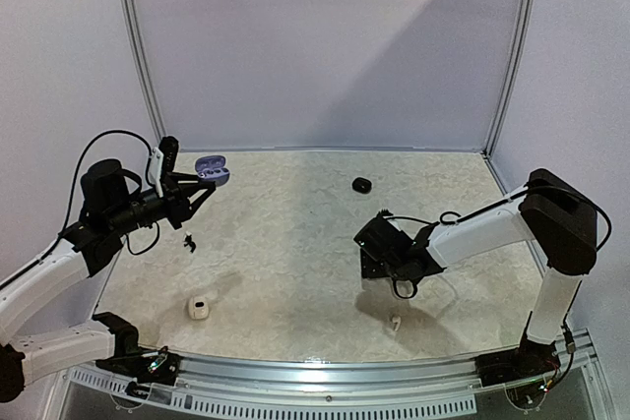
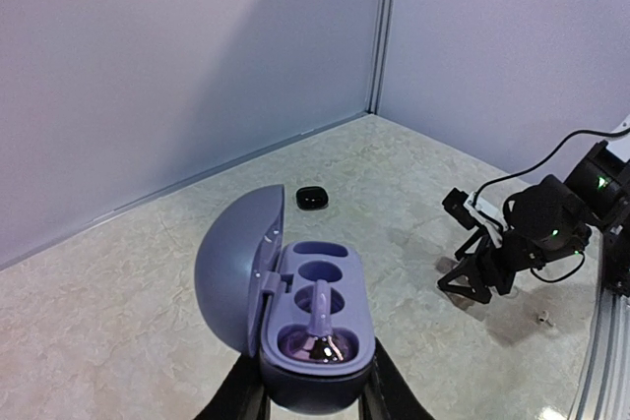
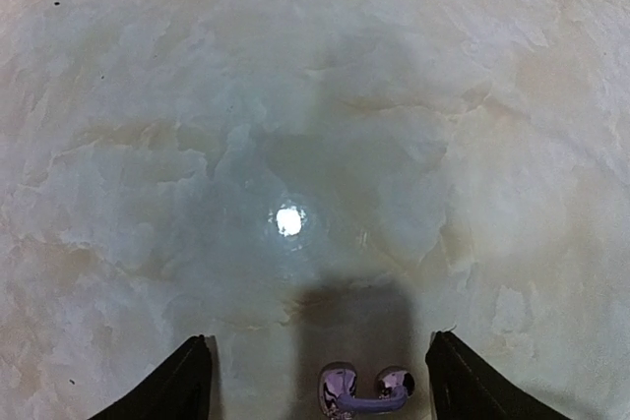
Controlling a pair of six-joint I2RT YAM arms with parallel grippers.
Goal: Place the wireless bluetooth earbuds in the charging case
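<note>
Your right gripper (image 3: 320, 339) has its fingers (image 3: 177, 386) spread wide, pointing down at the table (image 3: 295, 95). The loose purple earbud (image 3: 362, 390) lies on the tabletop between them, nearer the right-hand finger in the wrist view and touching neither. It is glossy, with two rounded, mirror-like ends joined by a short stem. The tabletop is smooth, pale and marbled, with a bright spot of glare ahead of the fingers. Your left gripper (image 1: 205, 180) is clamped on the lower body of the charging case (image 2: 315, 341) and holds it raised above the far left of the table. The case is a matte lavender pebble, its domed lid (image 2: 231, 277) swung open to the left. In the moulded tray, the near well holds a seated earbud (image 2: 318, 327), stem pointing away, while the well behind it (image 2: 320, 270) has nothing in it. A small closed black case (image 1: 361, 184) sits near the back of the table, and a rounded white case (image 1: 198, 308) sits near the front left. A tiny white earbud (image 1: 395, 322) lies near the front, just beside your right arm, and a small black bud (image 1: 189, 241) lies below the raised case, too small to make out in detail.
</note>
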